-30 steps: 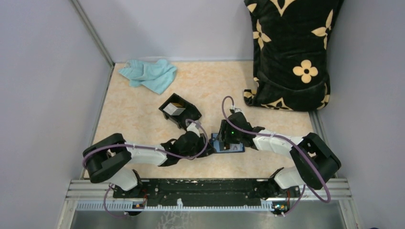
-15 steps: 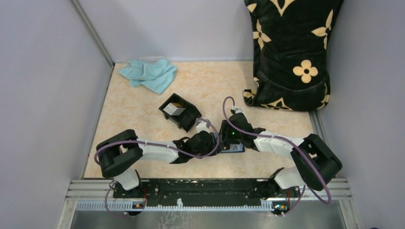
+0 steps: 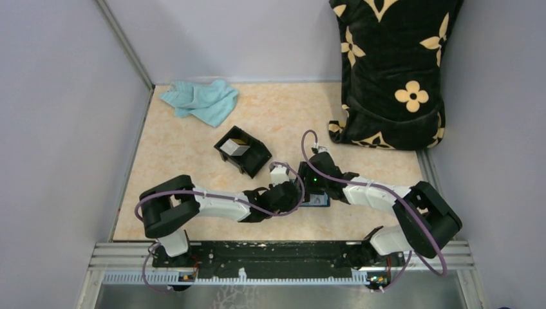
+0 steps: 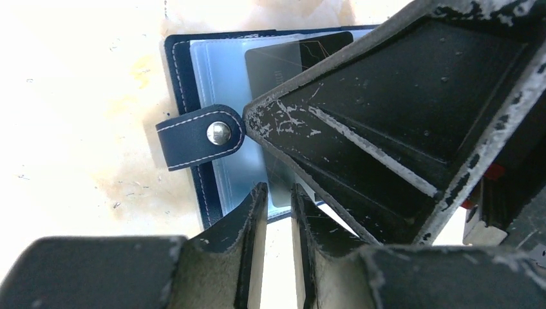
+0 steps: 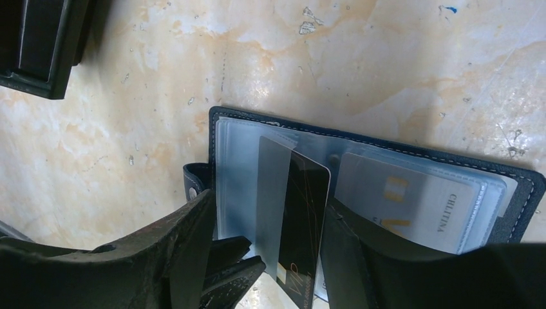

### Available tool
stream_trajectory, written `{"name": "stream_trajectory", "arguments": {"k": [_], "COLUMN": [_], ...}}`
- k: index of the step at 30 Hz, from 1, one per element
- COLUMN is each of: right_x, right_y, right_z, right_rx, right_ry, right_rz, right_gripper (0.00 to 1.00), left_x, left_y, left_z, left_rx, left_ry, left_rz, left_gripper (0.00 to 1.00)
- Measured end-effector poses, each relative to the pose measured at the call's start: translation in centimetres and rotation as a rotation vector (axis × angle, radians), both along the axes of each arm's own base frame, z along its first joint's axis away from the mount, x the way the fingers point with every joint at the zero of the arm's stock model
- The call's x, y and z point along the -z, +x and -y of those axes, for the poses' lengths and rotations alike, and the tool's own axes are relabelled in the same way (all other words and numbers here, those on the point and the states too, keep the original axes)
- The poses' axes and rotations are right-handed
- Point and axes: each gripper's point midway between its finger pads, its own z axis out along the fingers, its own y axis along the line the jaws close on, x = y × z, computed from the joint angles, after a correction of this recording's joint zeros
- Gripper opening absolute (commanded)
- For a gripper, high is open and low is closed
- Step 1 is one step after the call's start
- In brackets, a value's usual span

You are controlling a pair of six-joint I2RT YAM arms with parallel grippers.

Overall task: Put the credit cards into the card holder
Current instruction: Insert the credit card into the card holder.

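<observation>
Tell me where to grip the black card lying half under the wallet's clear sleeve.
Pinch the black card by its bare glossy long edge, coming from the spine side of the card holder. The opposite long edge already sits under the cloudy sleeve, so only that strip is free; thin and flat, it likely needs a pinch across its faces.

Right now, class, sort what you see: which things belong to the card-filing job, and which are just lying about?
Part of the job:
- open card holder
- dark card, partly in a sleeve
- pale card, already in a sleeve
- more cards, in the black box

Just lying about:
- teal cloth
- black flowered cushion
</observation>
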Motion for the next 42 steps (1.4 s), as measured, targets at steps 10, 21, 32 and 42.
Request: {"name": "stream_trajectory", "arguments": {"k": [10, 21, 32, 42], "right_x": [0.0, 0.0, -0.8, -1.9], "right_y": [-0.3, -0.6, 0.0, -0.1], "right_z": [0.7, 1.7, 3.8, 4.1], "right_rx": [0.012, 0.019, 0.075, 0.081], "right_ry": [-0.034, -0.084, -0.112, -0.102], "right_rz": [-0.015, -0.024, -0.01, 0.015], "right_gripper": [0.61, 0.61, 0.61, 0.53], "left_x": [0.1, 0.1, 0.1, 0.0], "left_y": [0.2, 0.3, 0.3, 0.3], "left_z": [0.0, 0.2, 0.4, 0.5], "left_rx": [-0.025, -0.031, -0.041, -0.04], "left_ry": [0.002, -0.011, -0.026, -0.027], "left_rz": [0.011, 0.009, 0.003, 0.003], "left_gripper": [0.27, 0.26, 0.26, 0.28]}}
